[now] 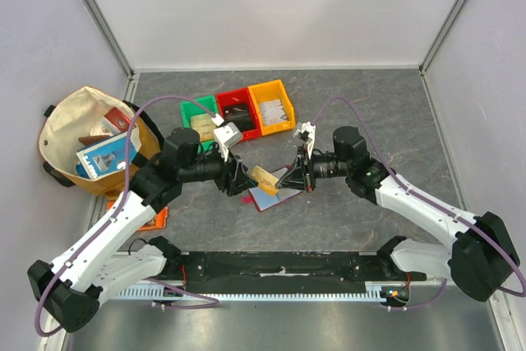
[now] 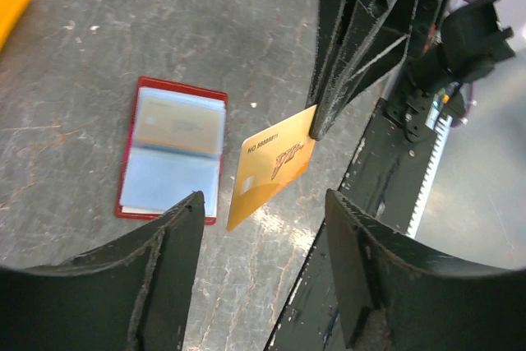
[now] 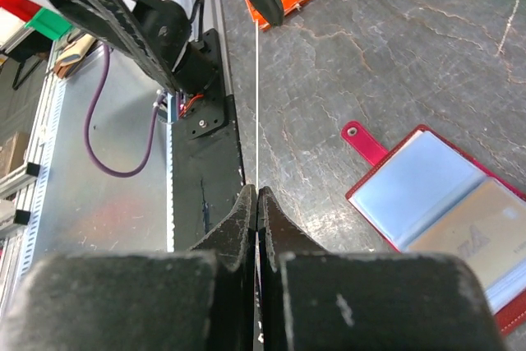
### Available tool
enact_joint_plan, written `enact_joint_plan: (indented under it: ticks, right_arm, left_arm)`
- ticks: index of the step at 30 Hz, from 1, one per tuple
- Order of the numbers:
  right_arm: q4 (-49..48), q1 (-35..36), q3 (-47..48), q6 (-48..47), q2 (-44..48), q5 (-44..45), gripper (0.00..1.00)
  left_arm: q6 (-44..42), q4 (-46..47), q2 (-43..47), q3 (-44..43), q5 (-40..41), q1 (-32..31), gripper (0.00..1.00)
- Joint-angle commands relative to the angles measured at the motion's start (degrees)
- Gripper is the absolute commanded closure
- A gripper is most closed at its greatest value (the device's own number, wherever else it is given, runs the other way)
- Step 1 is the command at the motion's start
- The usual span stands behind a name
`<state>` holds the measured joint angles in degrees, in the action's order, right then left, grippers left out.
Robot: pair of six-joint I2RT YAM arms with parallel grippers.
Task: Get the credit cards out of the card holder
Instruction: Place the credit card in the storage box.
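The dark-red card holder lies open on the table, its pale blue sleeves up. A gold card still sits in one sleeve. My right gripper is shut on a yellow credit card and holds it in the air above the table, beside the holder. The card shows edge-on in the right wrist view. My left gripper is open and empty, facing the card's free end from close by. In the top view both grippers, left and right, meet over the card.
Green, red and yellow bins stand behind the grippers. A cloth bag with packets sits at the left. An orange flat packet lies near the left arm. The black base rail runs along the front edge.
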<state>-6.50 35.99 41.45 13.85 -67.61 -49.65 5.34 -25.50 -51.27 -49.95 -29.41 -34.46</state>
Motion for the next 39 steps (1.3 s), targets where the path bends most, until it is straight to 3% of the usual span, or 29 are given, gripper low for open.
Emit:
enact_joint_plan:
  ticks: [1,7,10,13,15,18,24,30,39]
  right_arm:
    - [-1.8,0.3,1.0,-1.5,1.8,-3.7,1.0]
    - [-2.0,0.3,0.8,-1.5,1.9,-4.0,1.0]
    - [-2.3,0.2,0.5,-1.5,1.8,-3.8,1.0]
    - [-2.6,0.2,0.3,-1.2,1.7,-3.0,0.99]
    - [-2.7,0.2,0.1,-0.8,1.7,-1.6,0.86]
    - [-2.7,0.2,-0.3,-0.3,2.3,1.6,0.49]
    - [-2.0,-1.8,-1.8,1.8,3.2,10.4,0.16]
    - [0.7,-2.6,-2.3,2.5,2.4,17.6,0.04]
    - [2.7,-3.0,-4.5,5.1,3.6,23.6,0.02]
  left_arm:
    - [-4.6,0.2,-2.4,-3.0,-8.7,0.2,0.36]
    - [-4.3,1.4,-4.4,-3.5,-9.2,0.1,0.45]
    - [-4.0,1.9,-4.3,-3.2,-8.7,0.1,0.63]
    - [-3.5,1.9,-4.1,-2.9,-7.2,0.1,0.89]
    - [-3.1,2.0,-3.8,-2.6,-5.9,0.1,0.98]
    - [-1.4,2.2,-2.9,-2.2,-0.1,0.3,0.98]
    - [3.5,1.3,-1.7,-1.8,13.6,4.7,0.98]
    - [10.1,-1.9,-3.1,-2.9,32.3,11.9,0.98]
    - [13.7,4.1,-15.8,-5.4,31.6,22.9,0.97]
